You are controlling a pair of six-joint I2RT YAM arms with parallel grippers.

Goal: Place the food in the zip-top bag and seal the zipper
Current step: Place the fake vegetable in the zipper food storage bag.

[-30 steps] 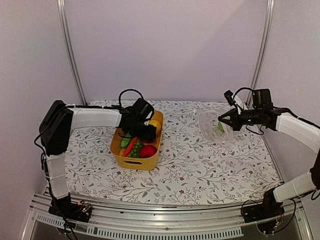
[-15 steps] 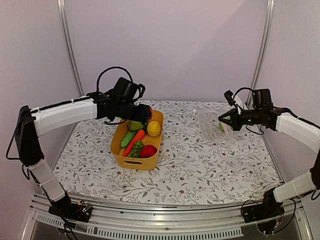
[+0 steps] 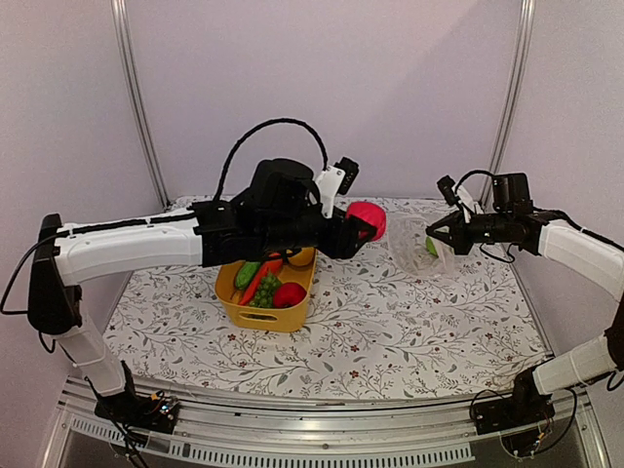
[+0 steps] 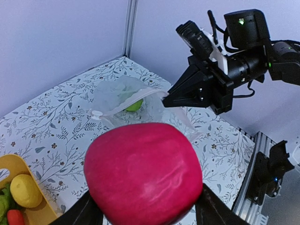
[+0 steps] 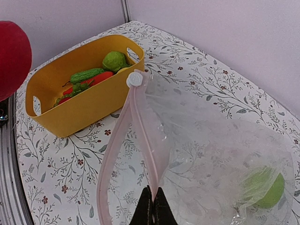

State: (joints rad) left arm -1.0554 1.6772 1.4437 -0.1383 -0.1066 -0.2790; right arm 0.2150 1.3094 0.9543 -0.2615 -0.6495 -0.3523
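My left gripper (image 3: pixel 363 232) is shut on a red toy apple (image 3: pixel 367 218), held in the air just left of the zip-top bag (image 3: pixel 412 244); the apple fills the left wrist view (image 4: pixel 143 171). My right gripper (image 3: pixel 433 235) is shut on the pink zipper strip (image 5: pixel 149 154) and holds the bag's mouth open toward the left. The clear bag (image 5: pixel 220 159) holds one round green piece (image 5: pixel 267 190). More food, green, red, orange and yellow, lies in the yellow tub (image 3: pixel 261 314).
The yellow tub (image 5: pixel 79 101) stands left of centre on the floral cloth. Metal frame posts (image 3: pixel 139 107) rise at the back corners. The walls are close behind and to the right. The right arm (image 4: pixel 234 61) shows ahead in the left wrist view.
My left gripper has lifted the red apple out of the tub and carried it right, up to the bag's mouth. The right gripper and bag have stayed still.
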